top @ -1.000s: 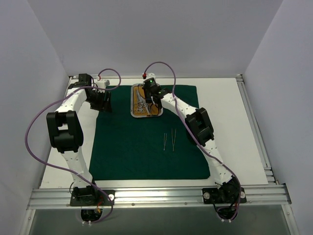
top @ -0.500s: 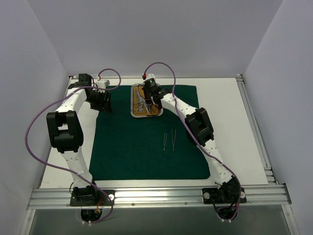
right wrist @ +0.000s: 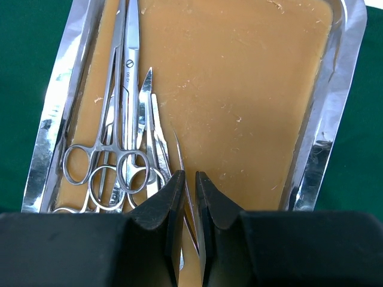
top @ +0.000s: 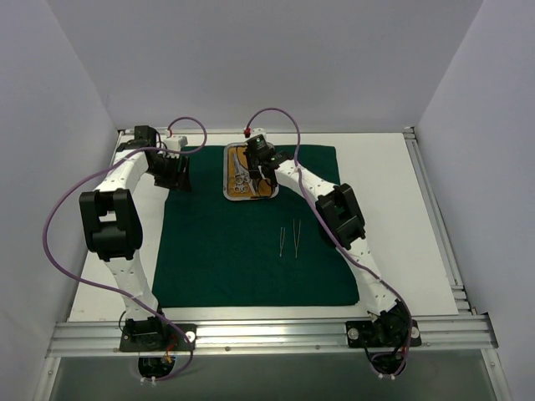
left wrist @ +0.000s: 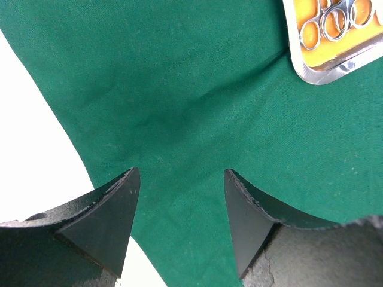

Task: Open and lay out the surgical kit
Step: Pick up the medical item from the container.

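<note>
Steel tray (right wrist: 335,89) w/ orange-brown floor; scissors (right wrist: 127,72) bunched L side.

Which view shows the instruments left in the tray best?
Right wrist: the scissor-handled instruments lie close up along the tray's left side, rings and blades distinct. Top external shows them tiny, beside the right gripper. Left wrist catches only a tray corner with a few finger rings.

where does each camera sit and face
top external: high behind, looking down at the dark green cloth wrap; left arm, right arm show
left wrist: faces down at the cloth's edge; left fingers open
right wrist: faces down into the rounded steel tray with orange-brown floor; right fingers nearly shut just above a thin silver instrument
all three show the tray
</note>
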Controlling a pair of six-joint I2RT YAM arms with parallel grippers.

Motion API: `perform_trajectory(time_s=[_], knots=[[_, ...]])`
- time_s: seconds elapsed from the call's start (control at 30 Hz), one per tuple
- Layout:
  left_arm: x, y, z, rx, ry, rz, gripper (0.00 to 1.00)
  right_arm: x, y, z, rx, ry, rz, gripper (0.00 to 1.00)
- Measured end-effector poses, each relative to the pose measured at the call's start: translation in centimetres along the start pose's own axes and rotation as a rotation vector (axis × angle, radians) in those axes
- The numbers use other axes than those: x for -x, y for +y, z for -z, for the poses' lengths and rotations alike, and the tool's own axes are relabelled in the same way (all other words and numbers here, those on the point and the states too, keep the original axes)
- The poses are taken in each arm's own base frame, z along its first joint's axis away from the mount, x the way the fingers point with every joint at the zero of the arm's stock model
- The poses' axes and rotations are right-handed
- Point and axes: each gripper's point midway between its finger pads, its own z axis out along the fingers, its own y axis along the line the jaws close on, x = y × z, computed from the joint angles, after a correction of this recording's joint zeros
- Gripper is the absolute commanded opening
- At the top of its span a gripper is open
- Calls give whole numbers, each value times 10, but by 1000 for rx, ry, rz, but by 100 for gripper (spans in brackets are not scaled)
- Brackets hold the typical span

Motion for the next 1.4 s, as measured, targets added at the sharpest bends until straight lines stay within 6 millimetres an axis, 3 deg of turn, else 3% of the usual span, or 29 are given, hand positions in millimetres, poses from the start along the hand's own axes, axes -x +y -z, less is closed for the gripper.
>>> perform_trajectory(time_s=[0.8, 0.93, 1.27, 1.4], knots=[[0, 0, 0, 0, 0, 0, 67, -11, -2, -7, 11, 25, -8, 10], [0, 0, 0, 0, 0, -1, 67, -11, 0, -8, 22, 27, -11, 0], [0, 0, 0, 0, 0, -2, 67, -11, -3, -8, 10, 17, -11, 0], [0, 0, 0, -1, 0, -2, 67, -13, -13, 2, -35, 17, -5, 0]])
